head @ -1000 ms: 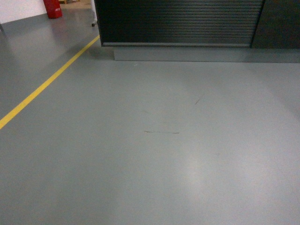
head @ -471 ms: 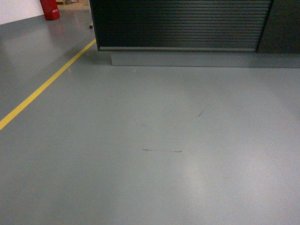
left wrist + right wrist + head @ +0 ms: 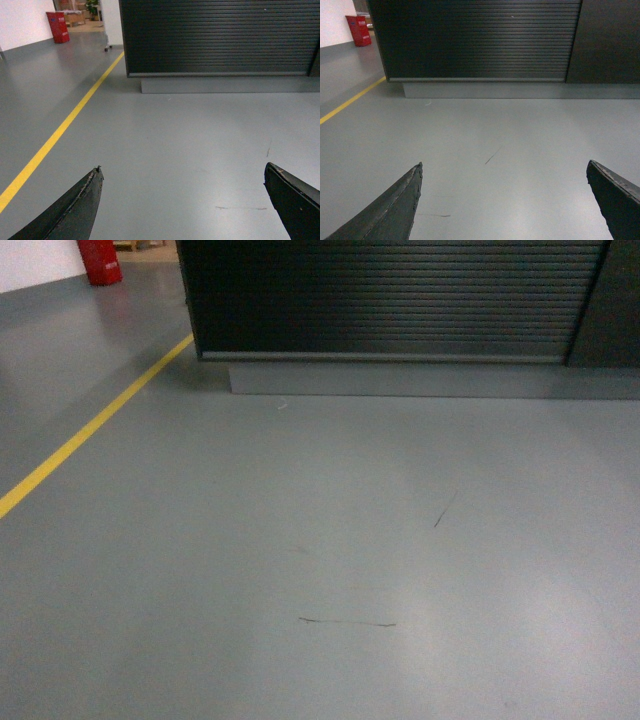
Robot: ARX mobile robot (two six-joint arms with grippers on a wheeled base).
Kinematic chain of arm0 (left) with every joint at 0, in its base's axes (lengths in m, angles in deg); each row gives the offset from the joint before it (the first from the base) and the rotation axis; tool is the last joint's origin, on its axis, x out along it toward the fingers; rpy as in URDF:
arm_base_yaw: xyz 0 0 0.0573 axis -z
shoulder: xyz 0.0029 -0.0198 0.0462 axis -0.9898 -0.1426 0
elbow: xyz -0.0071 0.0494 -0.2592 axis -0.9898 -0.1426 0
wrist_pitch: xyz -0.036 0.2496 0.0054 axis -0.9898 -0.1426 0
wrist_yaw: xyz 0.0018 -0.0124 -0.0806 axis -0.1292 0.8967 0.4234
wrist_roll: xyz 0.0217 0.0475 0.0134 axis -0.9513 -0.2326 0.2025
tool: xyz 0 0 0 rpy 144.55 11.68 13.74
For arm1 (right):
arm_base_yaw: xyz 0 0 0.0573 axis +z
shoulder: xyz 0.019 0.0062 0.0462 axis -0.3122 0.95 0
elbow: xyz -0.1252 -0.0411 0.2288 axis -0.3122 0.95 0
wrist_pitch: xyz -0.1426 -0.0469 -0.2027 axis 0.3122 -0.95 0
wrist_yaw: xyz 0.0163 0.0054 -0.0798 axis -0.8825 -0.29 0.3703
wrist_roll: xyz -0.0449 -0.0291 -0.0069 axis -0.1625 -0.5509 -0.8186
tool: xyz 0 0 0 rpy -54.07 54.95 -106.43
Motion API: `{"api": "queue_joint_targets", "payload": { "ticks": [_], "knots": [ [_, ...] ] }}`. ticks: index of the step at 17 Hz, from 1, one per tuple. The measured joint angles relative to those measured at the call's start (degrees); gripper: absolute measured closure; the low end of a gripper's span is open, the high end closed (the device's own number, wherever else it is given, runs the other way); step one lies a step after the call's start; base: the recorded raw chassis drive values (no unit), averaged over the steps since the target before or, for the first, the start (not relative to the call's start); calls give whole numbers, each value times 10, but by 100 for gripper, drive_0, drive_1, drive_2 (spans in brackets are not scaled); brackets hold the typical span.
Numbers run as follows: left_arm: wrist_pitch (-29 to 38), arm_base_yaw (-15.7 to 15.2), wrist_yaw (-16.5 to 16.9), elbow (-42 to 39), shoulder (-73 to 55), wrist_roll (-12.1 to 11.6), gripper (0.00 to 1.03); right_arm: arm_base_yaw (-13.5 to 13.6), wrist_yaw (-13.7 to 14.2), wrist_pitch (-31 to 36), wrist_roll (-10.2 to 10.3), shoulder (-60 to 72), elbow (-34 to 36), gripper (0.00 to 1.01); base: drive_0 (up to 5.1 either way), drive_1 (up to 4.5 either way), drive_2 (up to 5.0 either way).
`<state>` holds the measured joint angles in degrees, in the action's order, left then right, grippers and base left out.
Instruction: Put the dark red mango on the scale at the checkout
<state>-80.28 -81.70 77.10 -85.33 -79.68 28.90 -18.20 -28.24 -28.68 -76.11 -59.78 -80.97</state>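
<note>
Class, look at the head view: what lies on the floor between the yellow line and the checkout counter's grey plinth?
Only bare grey floor separates the yellow line from the plinth in the head view.

The checkout counter (image 3: 385,300) stands nearer and larger in the head view — its ribbed front and grey plinth (image 3: 430,380) sit lower in frame, the floor scuffs (image 3: 347,621) slide down toward the bottom edge, and the yellow line (image 3: 95,425) shifts left.
</note>
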Motion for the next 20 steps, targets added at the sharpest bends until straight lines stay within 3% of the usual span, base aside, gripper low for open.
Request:
{"api": "queue_joint_targets", "payload": {
  "ticks": [20],
  "knots": [
    [2,0,0,0,0,0,5,0,0,-1,0,0,0,3,0,0,0]
  ]
}}
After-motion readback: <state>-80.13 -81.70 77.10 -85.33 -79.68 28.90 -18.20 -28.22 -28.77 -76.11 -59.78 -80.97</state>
